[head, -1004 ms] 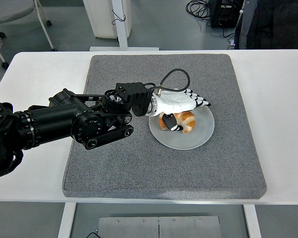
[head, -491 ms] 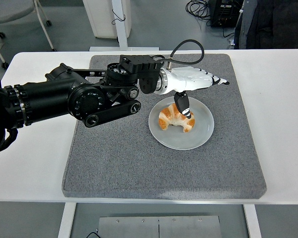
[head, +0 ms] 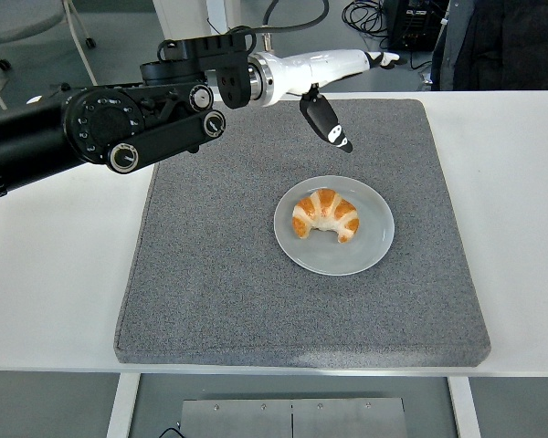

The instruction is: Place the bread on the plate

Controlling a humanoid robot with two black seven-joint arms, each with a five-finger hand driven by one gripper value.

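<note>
A golden croissant (head: 324, 215) lies on the pale grey plate (head: 369, 251) on the grey mat, right of the middle. My left hand (head: 342, 73) is raised above the mat's far edge, well up from the plate. Its white fingers (head: 370, 59) are stretched out flat, the dark thumb (head: 326, 122) hangs down, and it holds nothing. The black left arm (head: 119, 119) comes in from the left edge. The right arm is out of view.
The grey mat (head: 210, 274) covers the middle of the white table (head: 55, 265). A chair base, a white post and cables stand on the floor behind the table. Dark cloth shows at the top right.
My left hand rose from the croissant, leaving it on the plate, its fingers stretched out.
</note>
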